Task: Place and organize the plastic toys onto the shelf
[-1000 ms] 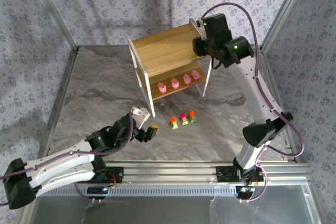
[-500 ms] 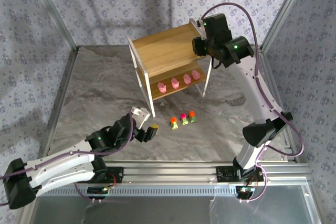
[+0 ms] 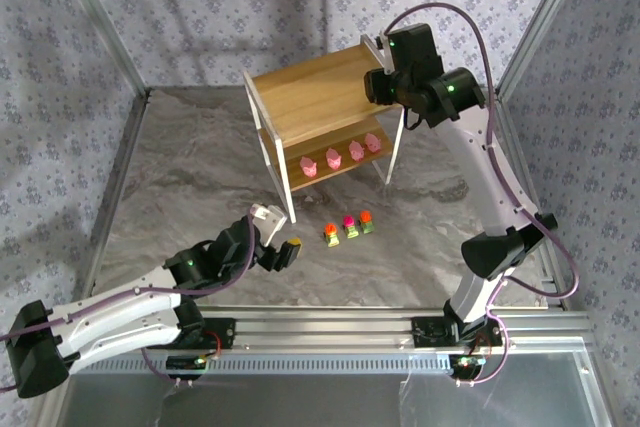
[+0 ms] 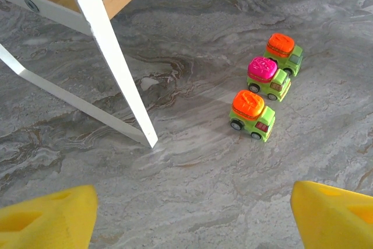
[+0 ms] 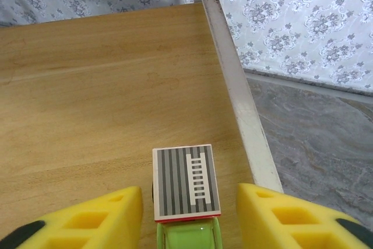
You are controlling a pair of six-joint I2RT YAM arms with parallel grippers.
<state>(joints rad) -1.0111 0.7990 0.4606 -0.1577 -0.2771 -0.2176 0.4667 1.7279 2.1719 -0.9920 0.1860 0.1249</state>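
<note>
One truck (image 5: 186, 202) sits on the shelf (image 5: 87, 86) top by its edge, my right fingers (image 5: 87, 217) loose either side; a skewed lift could clip it, rolling it off. Left fingers (image 4: 46, 217) open, empty.

The grey-topped truck (image 5: 186, 185) on the shelf (image 5: 87, 103) runs off the bottom edge, its green front cut short.

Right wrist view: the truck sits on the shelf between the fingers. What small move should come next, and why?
Probably lift the right gripper straight up, clear of the truck. It stands on the shelf, and a gap shows between it and each of the fingers, so it looks let go. Three trucks wait on the table.
</note>
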